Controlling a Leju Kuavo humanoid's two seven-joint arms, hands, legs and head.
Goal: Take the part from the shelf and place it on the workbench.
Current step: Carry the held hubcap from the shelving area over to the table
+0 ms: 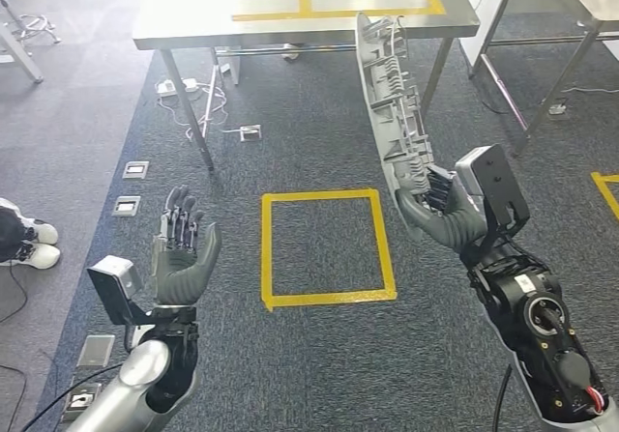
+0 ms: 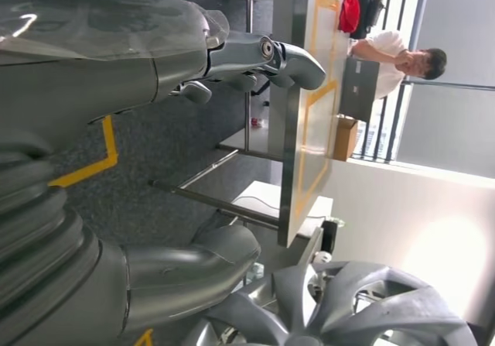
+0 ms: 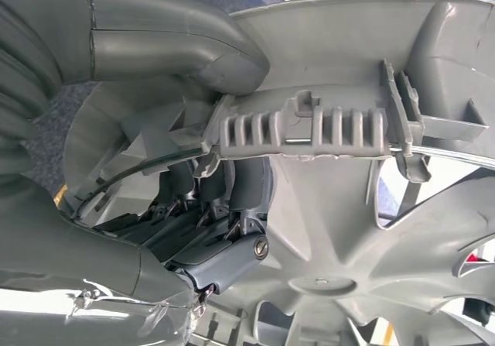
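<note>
The part is a grey plastic wheel cover (image 1: 391,103), held edge-on and upright above the carpet, its top overlapping the near edge of the metal workbench (image 1: 190,16). My right hand (image 1: 441,210) grips its lower rim, fingers hooked into the ribbed back. In the right wrist view the thumb (image 3: 175,48) lies over the rim and the darker fingers (image 3: 216,238) press the inner side of the wheel cover (image 3: 362,199). My left hand (image 1: 183,253) is raised at the lower left, fingers apart, holding nothing. Its wrist view catches the wheel cover (image 2: 350,307) and the workbench (image 2: 303,129).
A yellow taped square (image 1: 327,248) marks the carpet between my arms. Yellow tape outlines an area on the workbench top (image 1: 336,12). A second metal table (image 1: 576,7) stands at the right. Floor sockets (image 1: 135,169) and cables lie left. A person (image 2: 403,56) sits beyond the workbench.
</note>
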